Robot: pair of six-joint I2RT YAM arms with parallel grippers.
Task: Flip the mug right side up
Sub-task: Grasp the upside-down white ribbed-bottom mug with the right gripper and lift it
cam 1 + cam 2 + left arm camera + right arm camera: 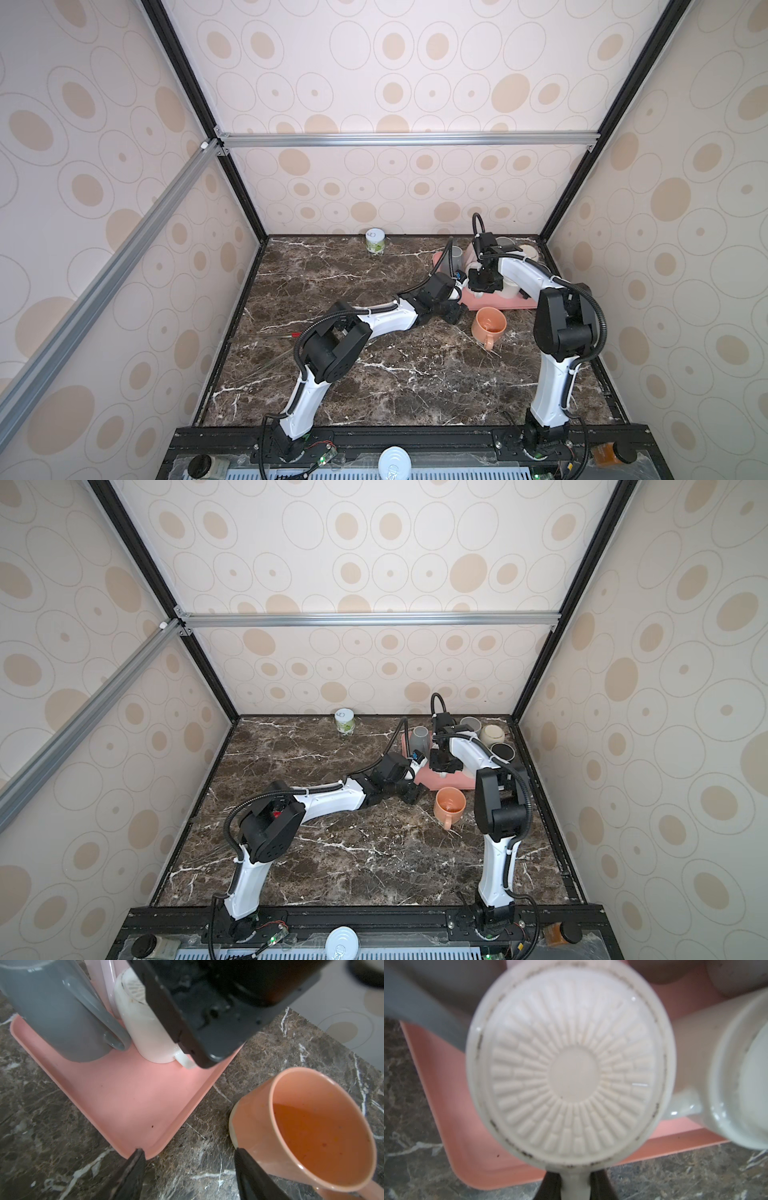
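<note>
R gripper [575,1188] pinching upside-down mug [571,1068] by handle [575,1176]
Looking glazed, prob stiff, slippery + breakable; L gripper [188,1169] hanging open.

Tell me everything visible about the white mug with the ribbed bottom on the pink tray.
The white mug looks like glazed ceramic, with dark scuffs round its foot ring. It stands upside down on the pink tray, so its base, moulded with radial ribs round a plain disc, faces up. Its handle sits between the jaws of the right gripper, which pinch it. A grey mug stands close beside it; whether they touch is unclear.
</note>
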